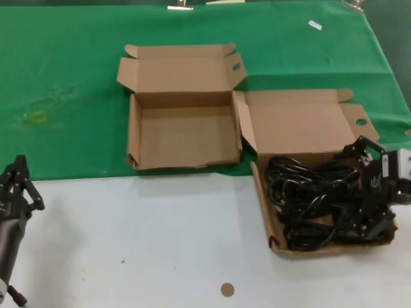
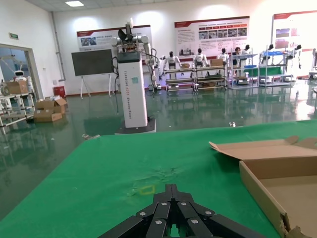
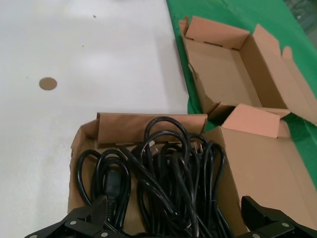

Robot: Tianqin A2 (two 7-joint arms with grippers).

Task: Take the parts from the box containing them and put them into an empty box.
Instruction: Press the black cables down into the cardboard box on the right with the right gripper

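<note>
Brown cardboard makes both boxes, and neither shows any print that can be read; the only writing in sight is on wall posters and a white pillar far off in the left wrist view, too small to make out. The right gripper point(image 1: 376, 192) hangs over the right end of the box containing them point(image 1: 262, 196), its fingers point(image 3: 84, 218) spread wide above the parts point(image 1: 314, 202), clasping nothing; the black cords lie in a tangled heap filling that box, which sits on the white table point(image 1: 160, 237). The empty box point(image 1: 183, 136) lies just to its left on the green cloth point(image 1: 64, 77), lid flaps open. The left gripper point(image 1: 18, 186) waits at the near left edge, fingers point(image 2: 171, 213) drawn together, holding nothing.
</note>
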